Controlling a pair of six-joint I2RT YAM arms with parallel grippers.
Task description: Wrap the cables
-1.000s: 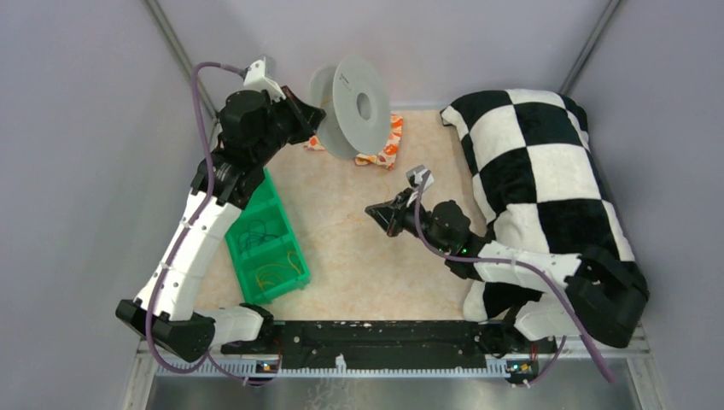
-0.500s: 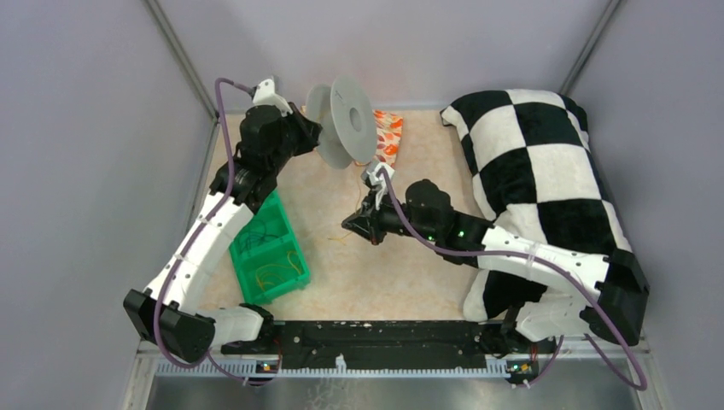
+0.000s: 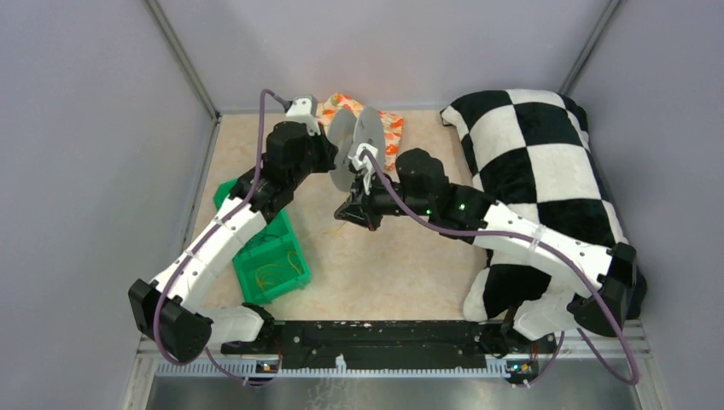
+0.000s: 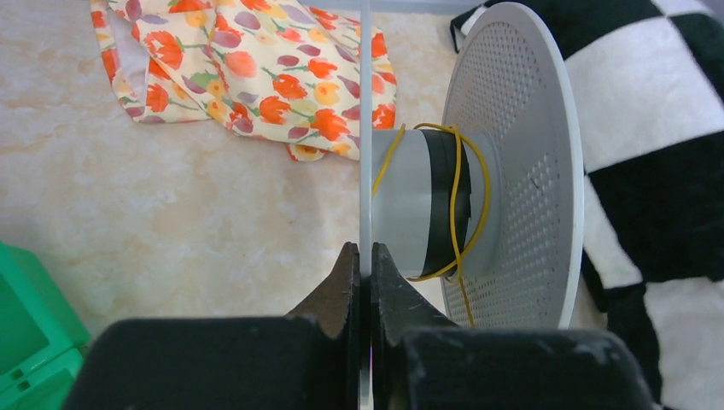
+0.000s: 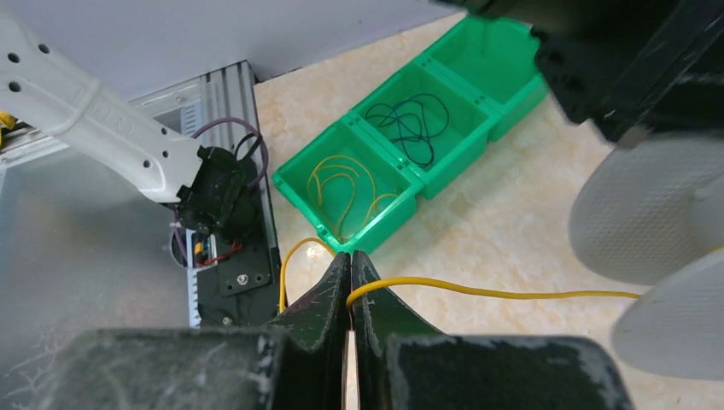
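- The left claw (image 4: 362,253) is squeezing tight on the thin edge of the gray spool's (image 4: 521,154) near round side.
- The spool is standing with its two round sides upright.
- A yellow cable (image 4: 457,196) is looping loosely a few times around the middle of the spool, over a black band.
- The right claw (image 5: 351,261) is pinching that same yellow cable, fingers pressed together.
- From the right claw the cable is running in an almost straight line toward the spool, and its short end is curling down on the other side of the claw.
- Compared with a second ago, the spool is sitting lower and more to the right, still in front of the flowered cloth (image 4: 256,68).
- The right claw was over the middle of the counter (image 3: 384,265) a second ago and is now up close to the spool, on its near side.
- The right arm (image 3: 512,239) is stretching out a little farther than before.
- The left arm (image 3: 230,239) is reaching forward and to the right, crossing over the green bin (image 5: 410,145), with its wrist pointing at the spool.
- The right arm is reaching left in front of the black-and-white checkered pillow (image 3: 546,162), with its claw tipping down toward the counter.
- Loose yellow cables (image 5: 346,184) are lying in the end box of the bin, and dark cables (image 5: 414,120) are lying in the middle box.
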